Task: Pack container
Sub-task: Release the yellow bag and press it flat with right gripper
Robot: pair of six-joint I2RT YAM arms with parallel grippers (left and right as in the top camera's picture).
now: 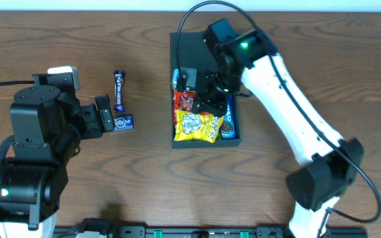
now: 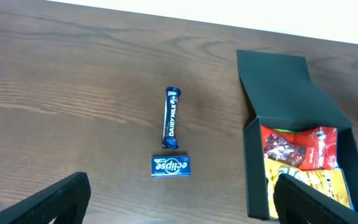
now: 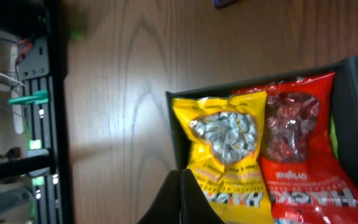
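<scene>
Brown wood-grain tabletop (image 1: pixel 58 39) carries everything in view. On it, right of centre and toward the far edge, sits the container (image 1: pixel 192 47), a dark matte box whose flap lid is folded open and lies flat on the far side. Three packets lie inside: a red packet (image 1: pixel 186 100) by the left wall, a yellow packet (image 1: pixel 197 127) touching it on the near side, and a blue packet (image 1: pixel 229 124) along the right wall.

From the near right, the white right arm (image 1: pixel 290 99) reaches over the box. Its jaws hang above the open interior, about mid-box, just beyond the yellow packet and beside the red one. The right wrist view shows them drawn together into one dark wedge with only a thin seam, nothing visible between them. Whether they touch any packet cannot be told.

At the left side stands the black left arm (image 1: pixel 38 125), its jaws pointing toward the container but well apart from it. They are spread wide, one finger (image 2: pixel 61 199) in each lower corner of the left wrist view, gripping nothing. A small blue eclipse box (image 1: pixel 124 122) lies just beside the fingertips, between them and the container. A Dairy Milk bar (image 1: pixel 118 91) lies just beyond that box, lengthwise away from the robot
</scene>
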